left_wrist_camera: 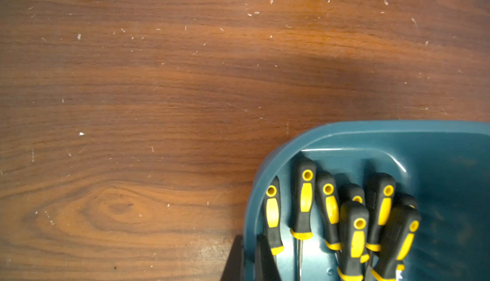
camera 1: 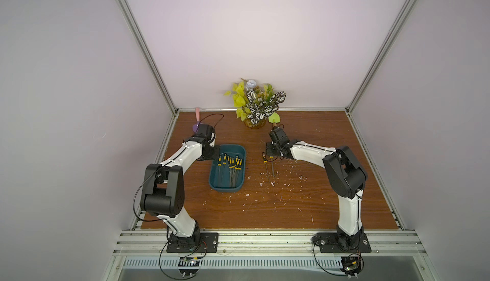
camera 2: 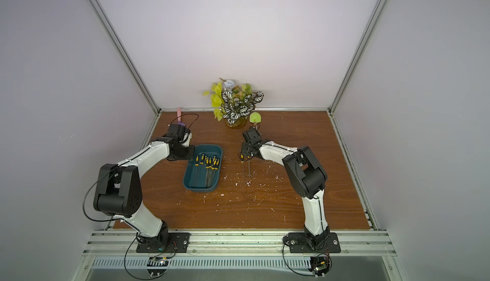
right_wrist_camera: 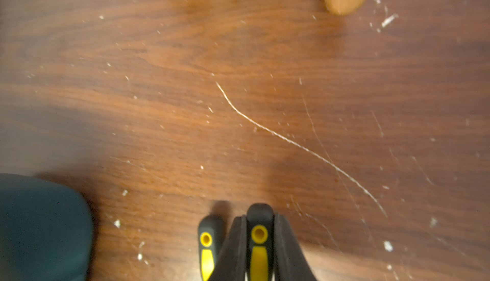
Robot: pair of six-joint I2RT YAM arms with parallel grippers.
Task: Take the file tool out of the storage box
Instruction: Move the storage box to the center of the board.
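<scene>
The right gripper (right_wrist_camera: 259, 221), clamped on the handle of a file tool (right_wrist_camera: 259, 258) already outside the storage box (camera 1: 230, 150) to its left, holds it with the shaft pointing back toward the robot's base, while the left gripper (left_wrist_camera: 249, 261) pinches the box's wall.

Closed booth. Plain pale back wall (camera 1: 252, 41) with a faint lilac tint, same on the side walls (camera 1: 53, 81). Aluminium frame posts (camera 1: 140, 41) run up the two back corners. The table (camera 1: 291, 213) is dark reddish wood-grain, scratched, with white flecks (camera 1: 271, 184) scattered mostly around its middle. A potted plant (camera 1: 256, 104) stands at the middle of the back edge, against the wall. The front edge meets aluminium rails (camera 1: 265, 240), then a slotted grille (camera 1: 265, 263). Light is even, shadows soft.
</scene>
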